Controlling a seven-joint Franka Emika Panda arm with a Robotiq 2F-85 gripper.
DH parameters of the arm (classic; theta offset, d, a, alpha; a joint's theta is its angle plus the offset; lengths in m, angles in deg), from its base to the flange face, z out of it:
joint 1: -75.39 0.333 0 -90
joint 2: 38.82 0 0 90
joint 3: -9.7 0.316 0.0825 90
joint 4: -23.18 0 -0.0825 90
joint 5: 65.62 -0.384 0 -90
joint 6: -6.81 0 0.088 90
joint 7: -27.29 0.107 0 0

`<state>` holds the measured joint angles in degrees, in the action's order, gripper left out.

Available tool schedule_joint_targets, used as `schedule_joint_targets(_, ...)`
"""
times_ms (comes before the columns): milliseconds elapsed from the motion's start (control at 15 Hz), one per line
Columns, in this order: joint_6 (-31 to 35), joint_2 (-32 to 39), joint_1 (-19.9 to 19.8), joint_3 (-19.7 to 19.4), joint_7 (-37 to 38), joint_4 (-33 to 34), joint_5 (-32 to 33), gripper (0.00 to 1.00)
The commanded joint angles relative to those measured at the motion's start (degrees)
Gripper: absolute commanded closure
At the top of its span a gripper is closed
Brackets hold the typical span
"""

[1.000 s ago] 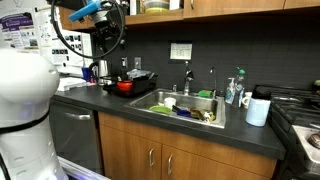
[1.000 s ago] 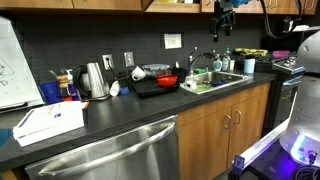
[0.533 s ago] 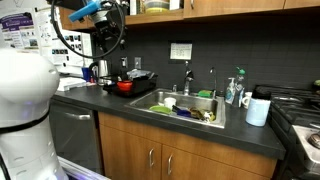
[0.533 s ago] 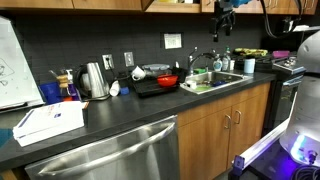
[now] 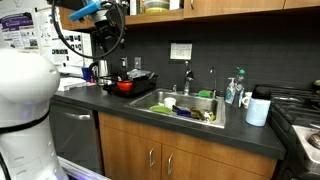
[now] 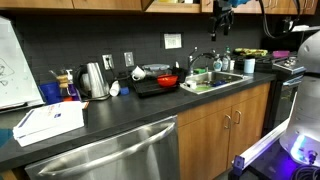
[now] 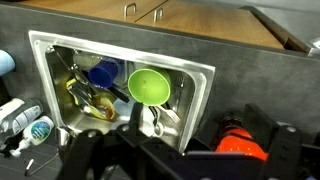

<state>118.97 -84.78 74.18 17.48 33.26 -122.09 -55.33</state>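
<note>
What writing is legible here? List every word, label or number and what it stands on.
None can be read.
Paper sign on the backsplash: print too small.
Poster: blurred.
Whiteboard: marks illegible.
Bottle label: too small.

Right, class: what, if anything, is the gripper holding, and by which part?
Nothing. The gripper hangs open, high above the sink, with nothing between its jaws.
</note>
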Motion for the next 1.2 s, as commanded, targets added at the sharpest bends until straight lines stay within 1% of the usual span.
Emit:
schedule_joint_targets(0, 5.0, 0.8, 1.5, 0.0, 1.9, 1.6, -0.8, 0.0)
schedule_joint_targets(200, 12.0, 1.0, 1.8, 0.6, 3.2, 1.7, -0.8, 0.0)
schedule_joint_targets(667, 32.0, 2.8, 0.7, 2.0, 6.1, 2.8, -0.9, 0.0)
schedule_joint_targets(867, 40.3, 3.6, -0.8, 2.8, 7.9, 3.7, -1.0, 0.0)
schedule_joint_targets(1133, 50.8, 4.9, -3.8, 4.0, 9.9, 5.2, -1.4, 0.0)
